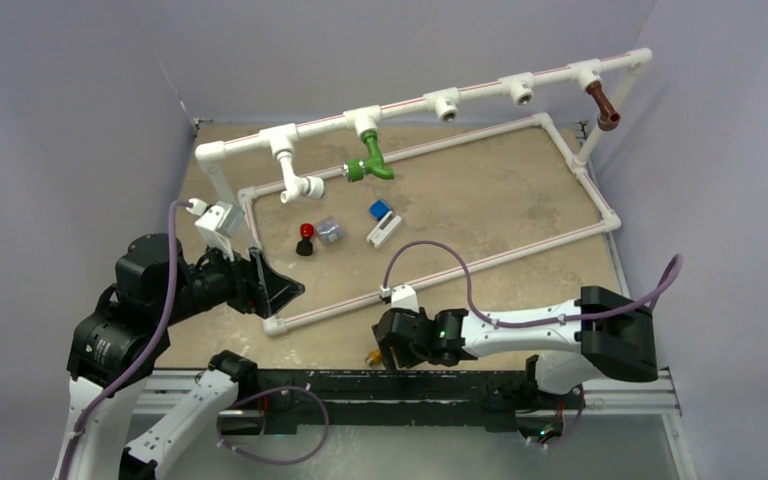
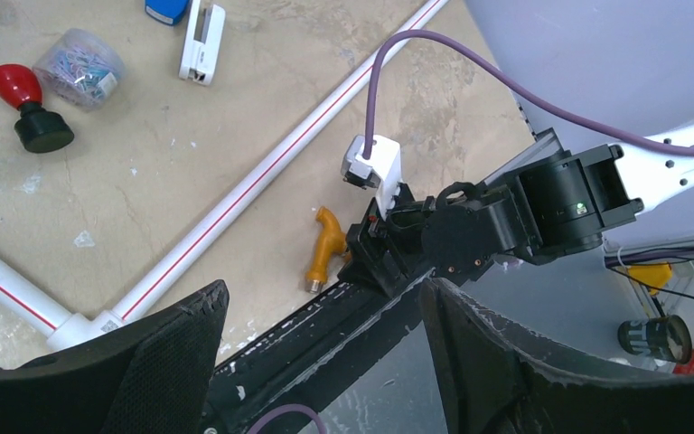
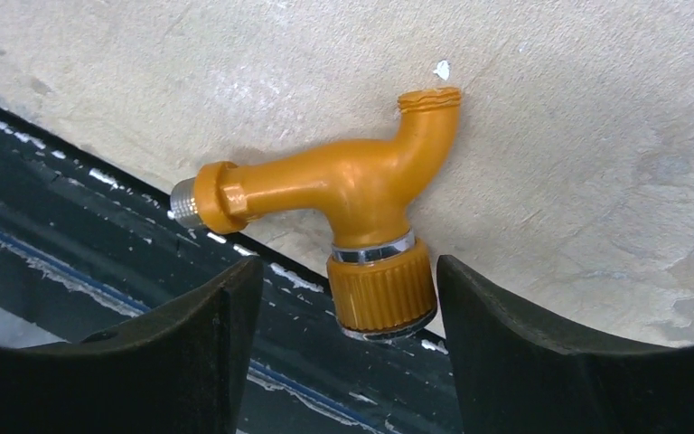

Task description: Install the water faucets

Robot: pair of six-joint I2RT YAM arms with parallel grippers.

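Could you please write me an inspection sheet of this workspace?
Surface: tan table, scuffed, white flecks.
Job's things: green faucet and brown faucet fitted on the white pipe frame; orange faucet lying loose near the table's near edge.
Clutter: red-and-black knob, clear clip box, blue block, white clip-like piece, all mid-table.
Grippers: left gripper open, empty; right gripper open, straddling the orange faucet.
Cables: purple cable looping off the right wrist, another off the left.
Surroundings: plain grey walls.
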